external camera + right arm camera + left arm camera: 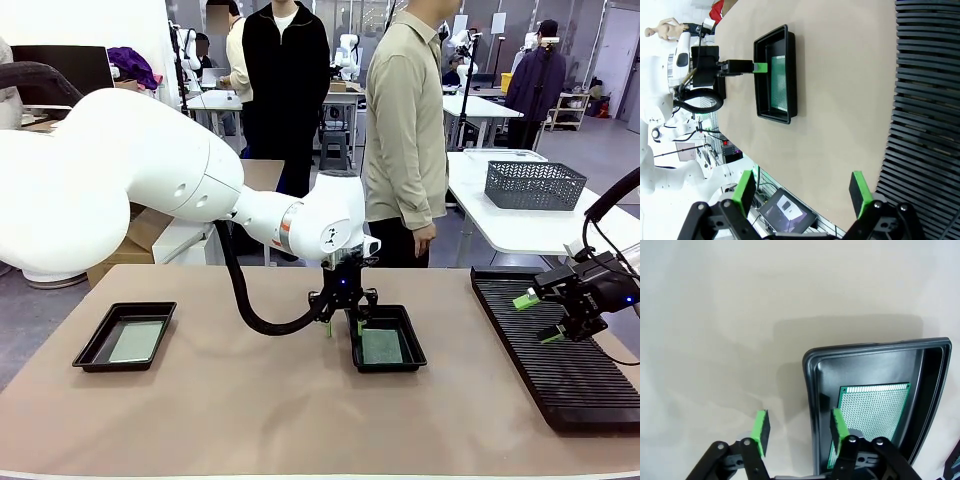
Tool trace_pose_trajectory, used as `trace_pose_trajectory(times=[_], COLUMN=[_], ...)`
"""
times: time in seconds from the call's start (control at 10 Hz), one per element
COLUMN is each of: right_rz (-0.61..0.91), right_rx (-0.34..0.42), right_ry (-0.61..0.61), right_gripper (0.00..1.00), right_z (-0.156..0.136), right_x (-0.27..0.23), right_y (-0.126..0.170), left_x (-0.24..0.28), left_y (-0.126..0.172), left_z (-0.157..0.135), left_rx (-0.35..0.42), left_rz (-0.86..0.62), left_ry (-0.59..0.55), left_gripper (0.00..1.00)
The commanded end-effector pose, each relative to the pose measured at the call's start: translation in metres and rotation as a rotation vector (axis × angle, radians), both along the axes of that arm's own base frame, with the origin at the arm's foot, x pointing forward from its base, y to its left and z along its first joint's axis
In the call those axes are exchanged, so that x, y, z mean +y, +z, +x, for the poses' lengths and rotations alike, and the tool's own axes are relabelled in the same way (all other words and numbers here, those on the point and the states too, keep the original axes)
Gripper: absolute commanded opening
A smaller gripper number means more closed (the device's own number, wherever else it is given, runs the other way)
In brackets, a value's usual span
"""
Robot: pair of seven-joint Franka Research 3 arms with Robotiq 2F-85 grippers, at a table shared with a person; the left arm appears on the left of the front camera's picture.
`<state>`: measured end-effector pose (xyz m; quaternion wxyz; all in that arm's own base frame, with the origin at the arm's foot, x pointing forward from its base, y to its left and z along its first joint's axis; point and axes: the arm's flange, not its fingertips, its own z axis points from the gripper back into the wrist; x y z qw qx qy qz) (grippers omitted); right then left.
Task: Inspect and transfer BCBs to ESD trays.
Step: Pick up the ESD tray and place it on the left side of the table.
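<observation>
1. The left gripper straddled the near-left rim of the middle ESD tray, jaws partly apart, gripping nothing.
2. A PCB lay flat inside that tray.
3. Far left of it, another tray held a board.
4. Right of it, the right gripper hung wide open and empty over the slotted rack.

No legible text, label, brand or number anywhere; small mark on left arm's wrist unreadable.
</observation>
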<state>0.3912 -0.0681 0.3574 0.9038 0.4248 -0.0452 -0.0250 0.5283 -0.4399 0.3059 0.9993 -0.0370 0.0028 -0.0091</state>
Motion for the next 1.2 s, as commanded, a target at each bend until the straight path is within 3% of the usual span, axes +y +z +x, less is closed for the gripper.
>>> trace_pose_trajectory(times=[0.0, 1.1], right_rz=[0.000, 0.000], right_rx=[0.002, 0.002], right_ry=[-0.010, -0.010], right_gripper=[1.00, 1.00], right_z=[0.0002, 0.0002], right_x=[0.0008, 0.0008], right_y=[0.0014, 0.0014], left_x=[0.0048, 0.0016], left_y=[0.0020, 0.0037], left_z=[-0.0075, -0.0040], left_rx=[-0.034, -0.042], left_rz=[0.026, 0.006], left_ry=[0.010, -0.003], left_gripper=[0.59, 0.21])
